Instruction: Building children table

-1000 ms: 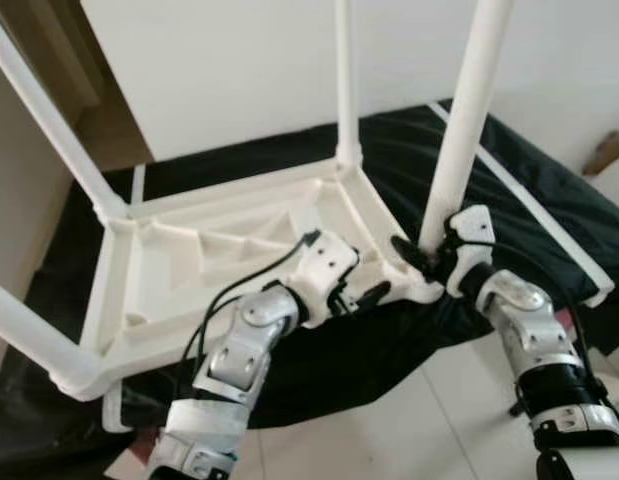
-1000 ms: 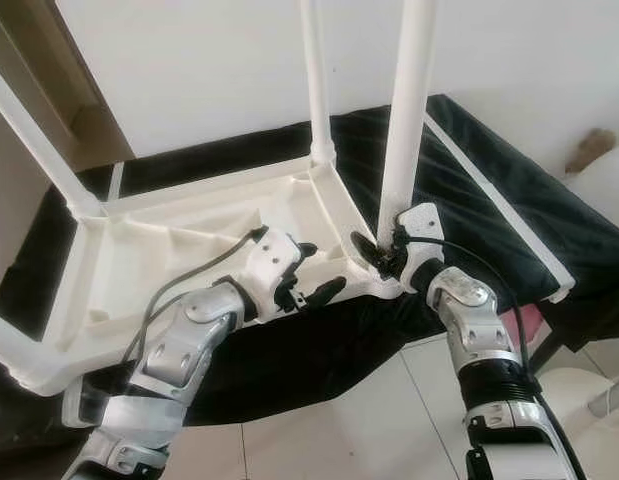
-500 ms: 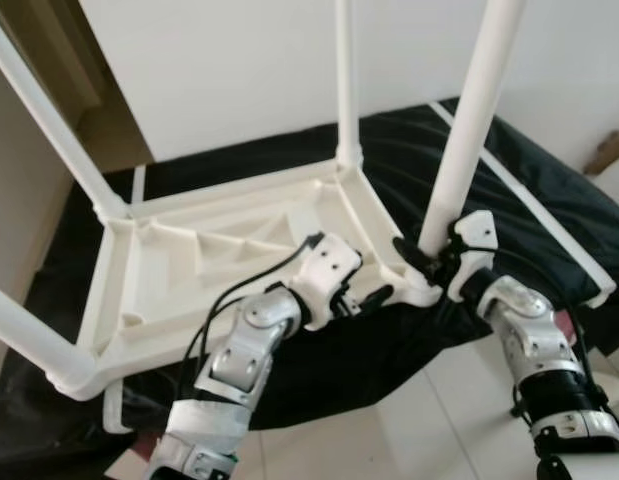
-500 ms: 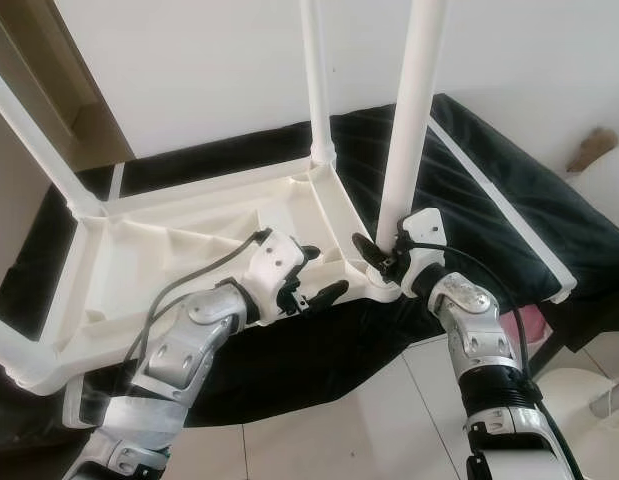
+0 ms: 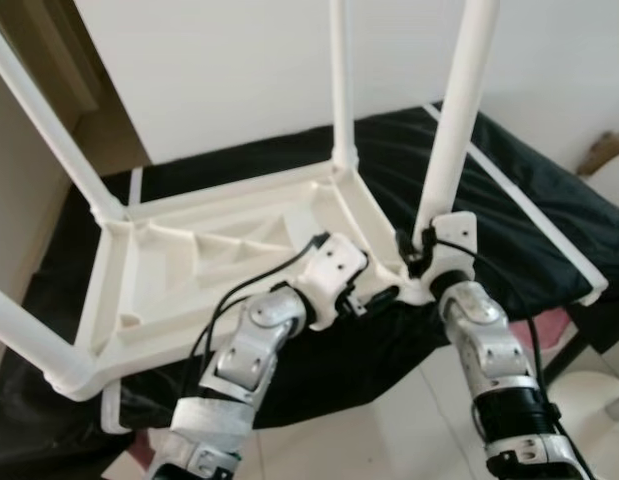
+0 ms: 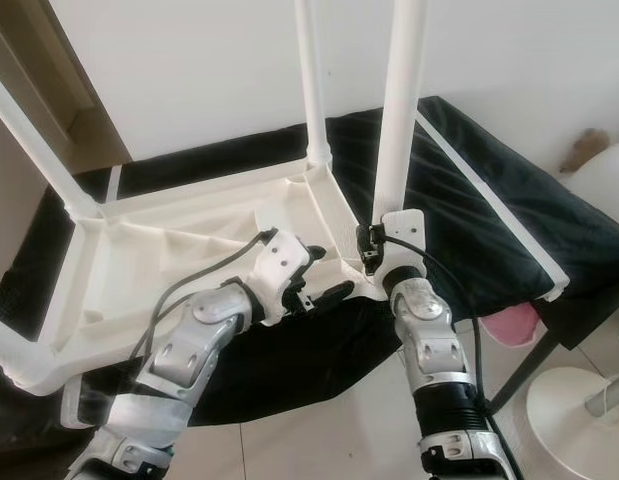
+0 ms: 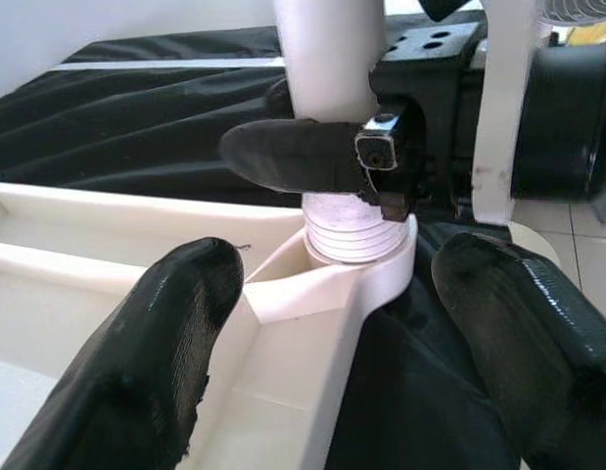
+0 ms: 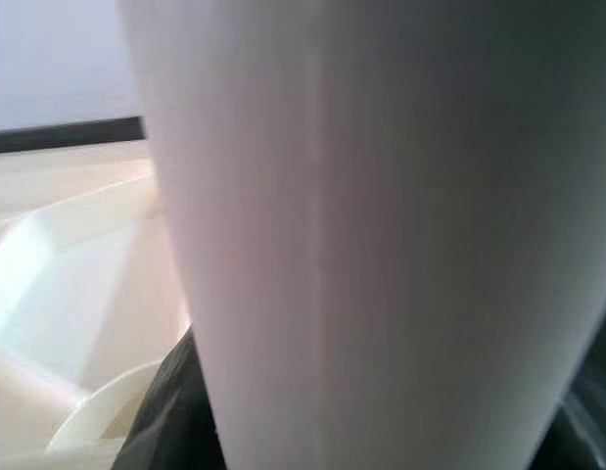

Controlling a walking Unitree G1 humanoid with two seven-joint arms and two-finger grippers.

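a white plastic table top [image 5: 199, 270] lies upside down on a black cloth [image 5: 509, 200] that covers a low surface beside a pale wall [image 5: 239, 60]. legs stand up from its corners: a far leg [image 5: 339, 90], a left leg [image 5: 49, 130], a near-left leg [image 5: 29, 335] at the near left corner, and the near-right leg [image 5: 454, 120] seated in the corner socket [image 7: 356, 259] at the near right edge, where its threaded end shows just above the rim.

the right gripper [image 5: 414, 250] is clamped on the near-right leg just above the socket, its fingers [image 7: 298, 157] wrapped against the tube. the left gripper [image 5: 374, 297] hovers spread wide just beside that same corner, one finger over the inner tray wall and the other out past the edge over the cloth, touching nothing.

the near edge of the table top overhangs the cloth's front fold; pale tiled floor [image 6: 319, 430] lies open below. a white stool base [image 6: 579, 400] stands on the floor at the right.
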